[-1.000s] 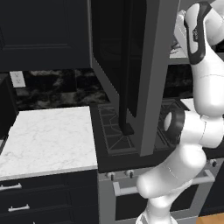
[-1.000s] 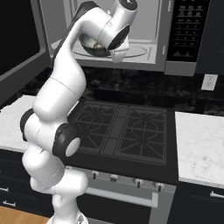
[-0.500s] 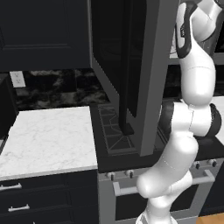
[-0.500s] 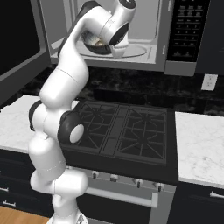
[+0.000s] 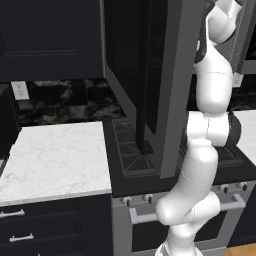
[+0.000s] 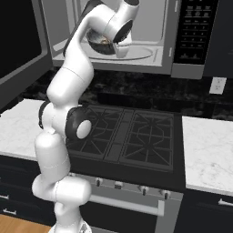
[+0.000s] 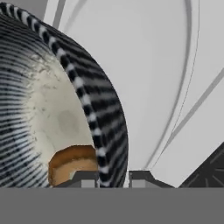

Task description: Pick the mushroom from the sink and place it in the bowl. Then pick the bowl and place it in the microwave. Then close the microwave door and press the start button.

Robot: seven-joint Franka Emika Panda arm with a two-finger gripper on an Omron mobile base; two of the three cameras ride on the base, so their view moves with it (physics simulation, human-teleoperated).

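Observation:
The grey-striped bowl [image 7: 52, 87] [image 6: 98, 43] sits on the glass turntable inside the open microwave [image 6: 184, 41]. The tan-brown mushroom [image 7: 72, 164] lies on the bowl's creamy floor, close to the near wall. My gripper [image 7: 113, 178] [image 6: 116, 49] straddles the bowl's rim, one fingertip inside and one outside. The jaws stand slightly apart, with a thin sliver of light beside the outer tip. The microwave door [image 5: 170, 85] hangs wide open to the left, its dark handle bar [image 5: 143, 100] facing the room. The sink is out of view.
A black gas stove [image 6: 132, 136] lies below the microwave, with white marble counters on its left [image 5: 55, 155] and right [image 6: 209, 145]. The open door juts out over the stove's left edge. Dark cabinets flank the microwave.
My elbow and forearm have swung up and closer to the microwave while the hand moved the bowl deeper inside. The jaws have eased apart a little on the rim.

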